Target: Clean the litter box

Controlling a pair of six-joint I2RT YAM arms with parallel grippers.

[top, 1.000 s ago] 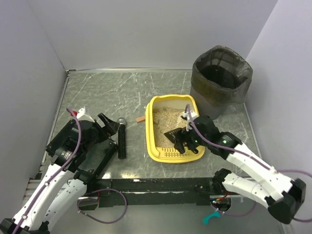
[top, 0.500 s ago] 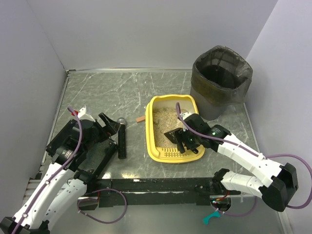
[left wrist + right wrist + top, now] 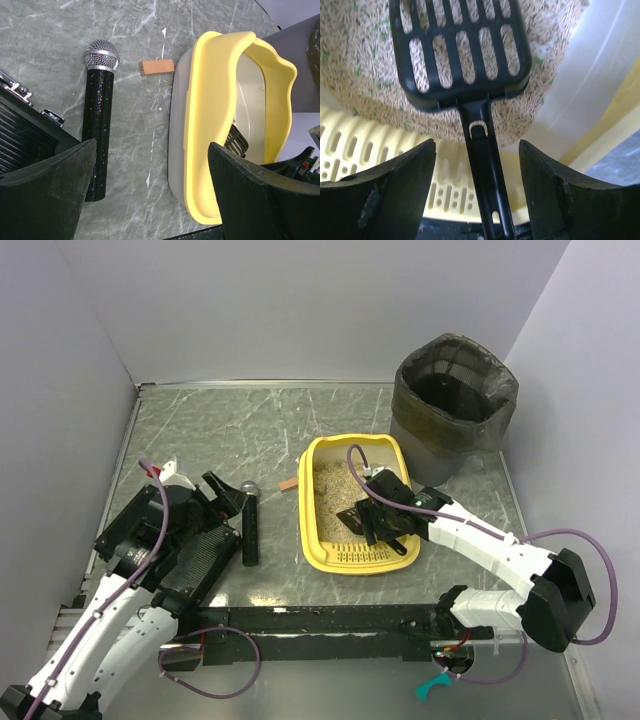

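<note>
The yellow litter box [image 3: 305, 512] lies mid-table with beige litter [image 3: 340, 483] inside and a slotted grille [image 3: 360, 556] at its near end. A black slotted scoop [image 3: 353, 517] lies in it, head on the litter. In the right wrist view the scoop head [image 3: 460, 50] rests on the litter [image 3: 355, 85] and its handle [image 3: 487, 170] runs back over the grille [image 3: 350, 150]. My right gripper [image 3: 385, 527] [image 3: 480, 192] is open, its jaws on either side of the handle without touching it. My left gripper [image 3: 222, 498] [image 3: 150, 200] is open and empty, left of the box [image 3: 210, 100].
A black microphone [image 3: 250, 525] [image 3: 99, 120] lies left of the box, by a small brown block [image 3: 289, 484] [image 3: 156, 66]. A black ribbed case [image 3: 20, 145] sits beside the left gripper. A dark grey lined bin [image 3: 452, 405] stands at the back right. Walls enclose the table.
My right wrist has turned and come down over the near end of the litter box, and the open jaws now straddle the scoop handle. The left arm has not moved.
</note>
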